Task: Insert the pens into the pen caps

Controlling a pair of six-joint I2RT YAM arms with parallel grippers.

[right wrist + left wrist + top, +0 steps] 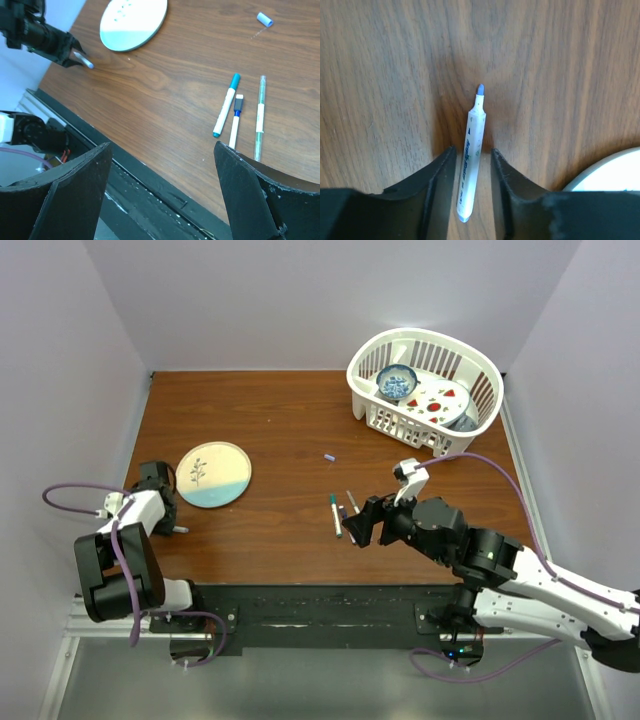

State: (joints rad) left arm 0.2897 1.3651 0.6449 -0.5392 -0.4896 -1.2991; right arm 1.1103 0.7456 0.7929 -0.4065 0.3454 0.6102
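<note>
A white pen with a bare blue tip lies flat on the wood, pointing away from my left gripper. The jaws straddle its rear half, open, with a thin gap on the right side. That gripper is at the table's left, beside the plate. Three more pens lie mid-table: a white one with teal ends, a white one with a dark blue end, and a thin pale green one. A lavender pen cap lies alone farther back. My right gripper hangs wide open near the front edge, just right of those pens.
A round white and pale blue plate lies at the left, close to my left gripper. A white basket holding a blue bowl and a patterned plate stands at the back right. The black rail runs along the front edge.
</note>
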